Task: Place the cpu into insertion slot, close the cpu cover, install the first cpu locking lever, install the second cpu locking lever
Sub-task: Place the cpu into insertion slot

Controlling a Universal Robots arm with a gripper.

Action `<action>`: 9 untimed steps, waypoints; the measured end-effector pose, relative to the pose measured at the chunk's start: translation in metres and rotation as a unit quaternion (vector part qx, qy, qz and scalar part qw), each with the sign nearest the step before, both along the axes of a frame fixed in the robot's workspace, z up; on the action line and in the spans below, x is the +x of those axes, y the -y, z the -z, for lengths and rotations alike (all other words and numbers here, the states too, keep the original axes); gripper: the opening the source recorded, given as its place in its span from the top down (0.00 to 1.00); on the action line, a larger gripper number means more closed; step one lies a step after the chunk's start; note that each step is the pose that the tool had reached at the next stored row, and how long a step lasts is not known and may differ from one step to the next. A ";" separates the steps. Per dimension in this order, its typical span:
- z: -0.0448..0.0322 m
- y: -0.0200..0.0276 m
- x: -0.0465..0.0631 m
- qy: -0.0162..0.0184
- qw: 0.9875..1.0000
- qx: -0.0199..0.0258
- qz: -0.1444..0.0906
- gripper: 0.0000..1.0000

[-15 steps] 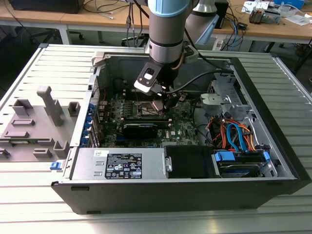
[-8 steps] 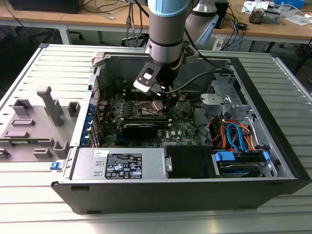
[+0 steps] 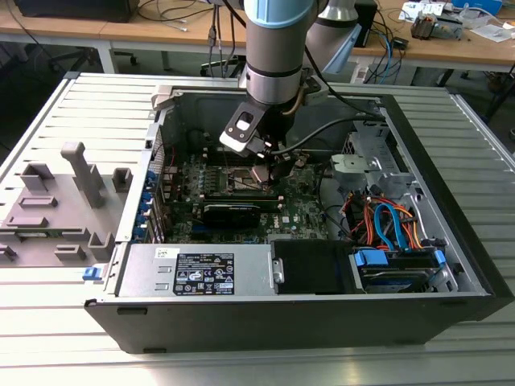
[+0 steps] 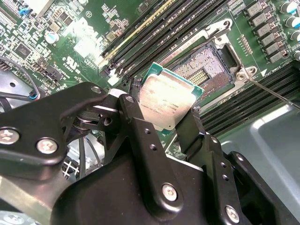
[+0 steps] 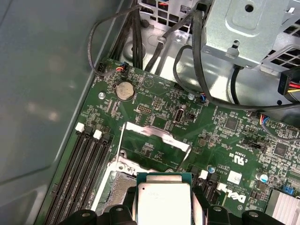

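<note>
**Item: cpu** (image 4: pixel 171 99). Small flat square chip with a silvery lid on a green base. It hangs just above the insertion slot (image 4: pixel 202 66), clear of it and not seated. In the first wrist view the chip (image 5: pixel 164 201) overlaps the near edge of the slot (image 5: pixel 115 190).

**Holder: gripper** (image 4: pixel 161 107). The black fingers (image 4: pixel 140 136) are closed on the chip, pinching two opposite edges. The lid and the other two edges are left free. In the exterior view the gripper (image 3: pixel 264 170) is down inside the open computer case (image 3: pixel 451 161), which lies on its side on the slatted bench (image 3: pixel 48 338).

**Destination: insertion slot.** Square dark socket on the green motherboard (image 4: pixel 84 42), beside the long memory slots (image 4: pixel 154 33). Its contact field is bare.

**Fittings.** The cpu cover (image 5: pixel 157 140) is swung up and stands open behind the socket. A thin wire lever (image 4: pixel 272 91) is loose and off its catch.

**Handling notes (judged).**
- Likely light and rigid, and it will not flex in the grip.
- The smooth lid and thin edges give little purchase, so it may slip or twist if nudged.
- The underside and the socket contacts look delicate.
- The edge grip suits it, with the contact faces left untouched.
</note>
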State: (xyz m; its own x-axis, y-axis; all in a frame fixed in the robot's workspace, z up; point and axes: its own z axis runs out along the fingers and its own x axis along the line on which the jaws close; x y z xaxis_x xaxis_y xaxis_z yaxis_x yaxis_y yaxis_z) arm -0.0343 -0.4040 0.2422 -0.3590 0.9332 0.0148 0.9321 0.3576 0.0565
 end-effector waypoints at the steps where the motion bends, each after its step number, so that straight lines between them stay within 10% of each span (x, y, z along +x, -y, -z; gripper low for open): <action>1: 0.0000 0.0000 0.000 0.000 1.000 0.000 0.001 0.45; 9: 0.0000 0.0000 0.000 0.000 1.000 0.000 0.009 0.45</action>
State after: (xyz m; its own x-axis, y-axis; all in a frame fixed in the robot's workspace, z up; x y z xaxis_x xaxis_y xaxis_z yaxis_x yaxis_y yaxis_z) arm -0.0343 -0.4040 0.2422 -0.3430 0.9392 0.0148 0.9381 0.3417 0.0565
